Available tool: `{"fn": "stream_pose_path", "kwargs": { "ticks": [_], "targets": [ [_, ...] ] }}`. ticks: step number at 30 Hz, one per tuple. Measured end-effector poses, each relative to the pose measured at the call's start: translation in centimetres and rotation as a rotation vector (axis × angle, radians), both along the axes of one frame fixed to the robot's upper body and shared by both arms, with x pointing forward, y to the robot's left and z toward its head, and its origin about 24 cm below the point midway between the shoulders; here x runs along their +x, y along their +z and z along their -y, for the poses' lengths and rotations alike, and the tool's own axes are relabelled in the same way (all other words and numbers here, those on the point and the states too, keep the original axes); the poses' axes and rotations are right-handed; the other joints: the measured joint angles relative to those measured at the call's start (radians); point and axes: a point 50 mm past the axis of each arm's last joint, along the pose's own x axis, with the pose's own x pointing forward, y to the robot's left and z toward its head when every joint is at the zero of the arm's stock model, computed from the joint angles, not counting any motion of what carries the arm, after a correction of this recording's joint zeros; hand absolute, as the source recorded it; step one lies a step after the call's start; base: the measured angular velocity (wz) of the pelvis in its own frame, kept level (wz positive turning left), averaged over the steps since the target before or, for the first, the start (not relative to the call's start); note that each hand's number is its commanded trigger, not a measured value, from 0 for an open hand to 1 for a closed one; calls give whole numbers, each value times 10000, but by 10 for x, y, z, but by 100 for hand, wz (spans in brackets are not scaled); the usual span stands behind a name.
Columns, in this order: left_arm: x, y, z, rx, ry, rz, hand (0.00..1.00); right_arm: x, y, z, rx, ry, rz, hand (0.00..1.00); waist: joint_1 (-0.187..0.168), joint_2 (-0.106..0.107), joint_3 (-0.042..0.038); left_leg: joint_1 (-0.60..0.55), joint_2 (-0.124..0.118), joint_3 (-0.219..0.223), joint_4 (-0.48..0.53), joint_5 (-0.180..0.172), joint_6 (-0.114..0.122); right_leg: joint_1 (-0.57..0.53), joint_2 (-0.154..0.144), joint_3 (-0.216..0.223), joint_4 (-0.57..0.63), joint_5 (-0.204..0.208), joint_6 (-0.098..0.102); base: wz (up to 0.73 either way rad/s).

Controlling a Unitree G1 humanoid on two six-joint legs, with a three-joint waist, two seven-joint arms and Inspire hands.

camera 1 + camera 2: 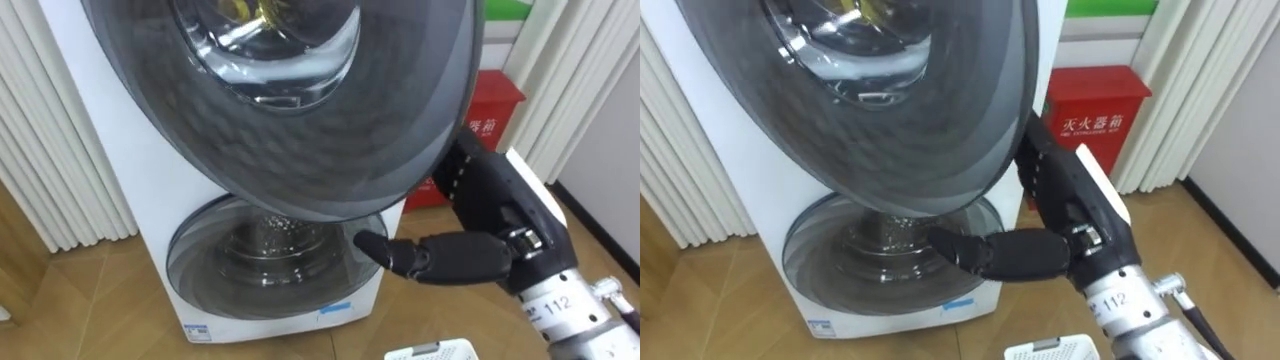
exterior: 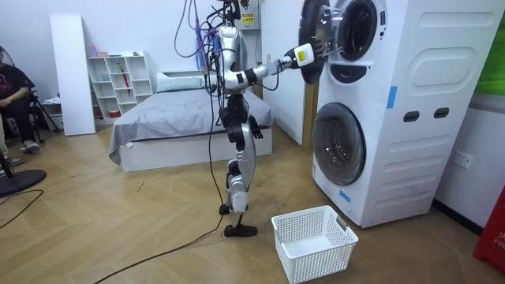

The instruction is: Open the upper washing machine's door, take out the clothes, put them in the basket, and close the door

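Observation:
I stand in front of a white stacked washing machine (image 2: pixel 410 102). Its upper round door (image 1: pixel 300 140) is swung open towards me, dark-rimmed with a glass bowl in the middle. My right hand (image 1: pixel 485 215) comes in from the lower right at the door's right edge. Its fingers (image 1: pixel 1045 165) lie straight against the rim and the thumb (image 1: pixel 430 257) stretches left under the door, so the hand is open. In the room view the same arm reaches up to the upper door (image 2: pixel 312 39). The upper drum opening (image 2: pixel 359 28) looks dark. Something yellow (image 1: pixel 245 8) shows through the glass.
The lower machine's round door (image 1: pixel 270 260) is closed. A white laundry basket (image 2: pixel 312 241) stands on the wooden floor by my feet. A red box (image 1: pixel 1095 115) sits right of the machine. A bed (image 2: pixel 181 110) and a seated person (image 2: pixel 12 95) are behind me.

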Motion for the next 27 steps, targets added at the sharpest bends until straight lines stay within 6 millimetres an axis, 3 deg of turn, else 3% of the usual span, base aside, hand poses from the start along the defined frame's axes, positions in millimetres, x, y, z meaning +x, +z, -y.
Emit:
{"fn": "stream_pose_path", "kwargs": {
  "ticks": [3, 9, 16, 27],
  "targets": [
    [1, 1, -4, 151, -84, -12, 0, 8, 11, -14, -101, 545, 393, 0, 230, -107, 27, -29, 33, -19, 5, -2, -38, -77, 28, -44, 95, 10, -17, 0],
    [-6, 1, -9, 312, -77, -448, 0, 5, 14, -30, -318, 1524, 465, 0, 230, -256, -16, -181, 99, -67, 148, -6, -118, -192, 86, -149, 147, 71, -114, -2],
    [-7, 0, -9, 465, -461, -830, 0, 7, 16, -40, -537, 1793, 368, 0, 248, -327, -37, -234, 123, -191, 127, 81, -281, -200, 146, -439, 116, 106, -269, 3],
    [-1, 1, -9, 555, -645, -813, 0, 5, 17, -45, -1033, 1866, 483, 0, 763, -411, -83, -244, 294, -213, 175, 246, -527, -230, 238, -559, 120, 119, -556, 0]
  ]
}}
